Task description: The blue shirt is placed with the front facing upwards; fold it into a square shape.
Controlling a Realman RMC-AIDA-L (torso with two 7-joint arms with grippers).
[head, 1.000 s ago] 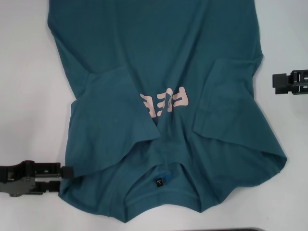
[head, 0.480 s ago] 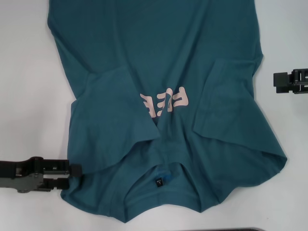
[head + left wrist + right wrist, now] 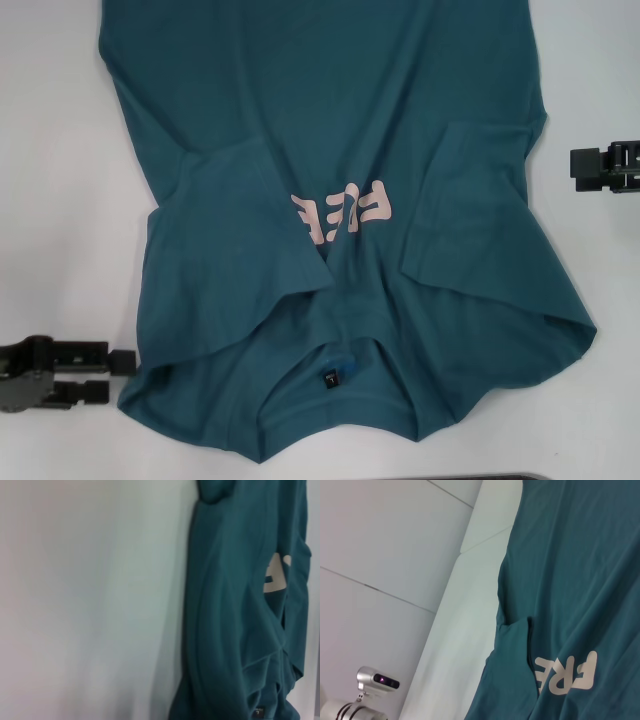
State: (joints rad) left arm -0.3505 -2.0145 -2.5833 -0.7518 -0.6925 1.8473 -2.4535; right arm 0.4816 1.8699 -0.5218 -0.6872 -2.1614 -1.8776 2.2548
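You have the white table [image 3: 60, 200] carrying the blue shirt [image 3: 330, 120], which lies front up and covers most of the surface in the head view. Both short sleeves are folded inward over the chest, flanking the pale pink lettering [image 3: 340, 215]. The collar end lies nearest the robot, and the small black neck tag [image 3: 329, 378] sits inside the collar, below the lettering. The fabric around the collar is rumpled, with a loose fold at the shoulder on the robot's right.

Your left gripper [image 3: 128, 362] sits low over the table just beside the shirt's shoulder edge on the robot's left, apart from the cloth. Its fingers stand at a narrow gap, with nothing between them.

Your right gripper [image 3: 573, 165] is beside the shirt's side edge on the robot's right, level with the folded sleeve, clear of the fabric. You cannot tell its finger state from these views.
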